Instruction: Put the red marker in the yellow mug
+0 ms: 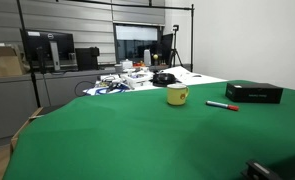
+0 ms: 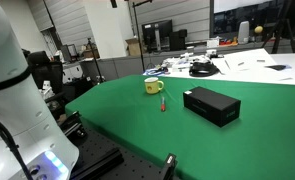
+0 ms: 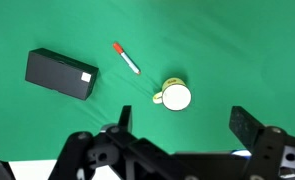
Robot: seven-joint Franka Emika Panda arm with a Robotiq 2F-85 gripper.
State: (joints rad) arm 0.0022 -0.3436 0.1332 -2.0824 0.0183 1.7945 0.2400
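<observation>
The gripper (image 3: 182, 116) hangs above the green table (image 3: 237, 40) with its two dark fingers (image 3: 249, 124) spread wide and nothing between them. In the wrist view they come in from the 6 o'clock edge, one on each side of the picture.

The red marker (image 3: 126, 58) lies flat on the cloth, well clear of the fingers and touching nothing. In the wrist view it sits at about 10 o'clock from the yellow mug (image 3: 175, 95), near it but apart. It lies slantwise from 10 o'clock to 4 o'clock, its red end the farther from the mug. The mug stands upright with its open mouth facing the camera, and its handle points to about 9 o'clock. A flat black box (image 3: 61, 73) with a pale label at one corner lies at 9 o'clock from the marker, apart from it.

In an exterior view the marker (image 1: 223, 105) lies at about 4 o'clock from the mug (image 1: 177, 95), with the box (image 1: 254, 92) beyond it at 3 o'clock. In an exterior view from another spot the marker (image 2: 161, 103) sits just at 5 o'clock of the mug (image 2: 154, 87), and the box (image 2: 211, 105) lies off at 4 o'clock. The robot's white arm (image 2: 9, 60) fills the 9 o'clock side there.

Beyond the green cloth stands a white table (image 2: 257, 65) strewn with cables and papers, and monitors (image 1: 47, 48) stand on desks along the far wall
</observation>
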